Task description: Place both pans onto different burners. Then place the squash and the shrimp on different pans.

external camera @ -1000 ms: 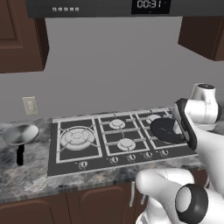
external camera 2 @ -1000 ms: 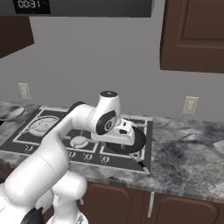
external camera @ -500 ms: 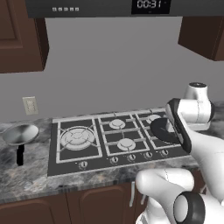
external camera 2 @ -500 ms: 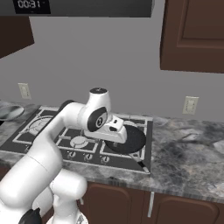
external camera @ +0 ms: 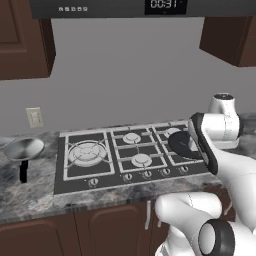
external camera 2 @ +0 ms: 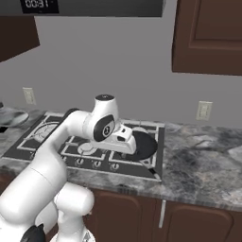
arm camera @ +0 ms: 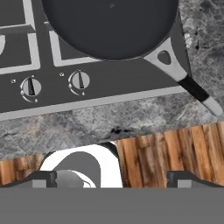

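The flat matte-black pan (external camera: 182, 144) lies on the right end of the dark cooktop (external camera: 75, 181), over a burner; its silver and black handle (arm camera: 188, 83) points out over the counter edge. My gripper (arm camera: 113, 178) hovers above the cooktop's front edge, just in front of this pan (external camera 2: 143, 144), open, with nothing between its fingers. The shiny silver bowl-shaped pan (external camera: 23, 148) with a black handle sits on the counter left of the cooktop. The large burner (external camera: 86, 150) and two middle burners (external camera: 132, 138) are bare. The shrimp is out of view.
Knobs (arm camera: 79, 80) line the cooktop's front strip. Grey stone counter (external camera 2: 203, 160) stretches to the right of the stove. Dark wood cabinets hang above both sides, and a wall outlet (external camera: 34, 116) sits over the silver pan.
My arm has swung a little to the left and the hand has drawn back from the black pan, which stays on its burner. The silver pan has not moved.
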Available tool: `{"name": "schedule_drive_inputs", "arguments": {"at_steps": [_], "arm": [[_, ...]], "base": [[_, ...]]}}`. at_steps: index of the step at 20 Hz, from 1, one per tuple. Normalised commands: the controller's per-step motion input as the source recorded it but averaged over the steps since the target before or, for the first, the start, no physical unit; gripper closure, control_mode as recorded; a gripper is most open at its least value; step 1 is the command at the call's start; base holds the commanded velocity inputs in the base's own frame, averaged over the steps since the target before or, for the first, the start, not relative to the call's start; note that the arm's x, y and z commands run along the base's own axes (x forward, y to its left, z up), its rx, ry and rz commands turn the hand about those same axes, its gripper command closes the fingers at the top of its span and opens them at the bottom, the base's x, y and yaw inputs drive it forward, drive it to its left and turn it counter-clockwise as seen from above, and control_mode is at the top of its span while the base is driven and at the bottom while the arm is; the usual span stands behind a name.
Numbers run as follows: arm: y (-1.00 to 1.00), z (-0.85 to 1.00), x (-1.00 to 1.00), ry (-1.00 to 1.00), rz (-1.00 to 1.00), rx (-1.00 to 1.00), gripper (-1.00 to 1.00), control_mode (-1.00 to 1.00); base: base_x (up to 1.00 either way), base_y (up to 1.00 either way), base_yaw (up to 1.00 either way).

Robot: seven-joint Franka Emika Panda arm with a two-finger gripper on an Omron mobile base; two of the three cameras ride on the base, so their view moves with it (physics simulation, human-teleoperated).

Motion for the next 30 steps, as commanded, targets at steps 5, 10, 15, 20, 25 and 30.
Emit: {"name": "schedule_drive_inputs", "arguments": {"at_steps": [5, 10, 15, 20, 25, 30], "arm": [[0.00, 0.00, 0.00, 0.00, 0.00, 0.00, -1.00, 1.00], [0.00, 0.00, 0.00, 0.00, 0.00, 0.00, -1.00, 1.00], [0.00, 0.00, 0.00, 0.00, 0.00, 0.00, -1.00, 1.00], [0.00, 0.00, 0.00, 0.00, 0.00, 0.00, -1.00, 1.00], [0.00, 0.00, 0.00, 0.00, 0.00, 0.00, -1.00, 1.00], [0.00, 0.00, 0.00, 0.00, 0.00, 0.00, -1.00, 1.00]], "base": [[-0.68, -0.50, 0.00], [-0.13, -0.72, 0.00], [0.00, -0.79, 0.00], [0.00, -0.73, 0.00], [0.02, -0.59, -0.02], [0.15, -0.39, -0.03]]}}
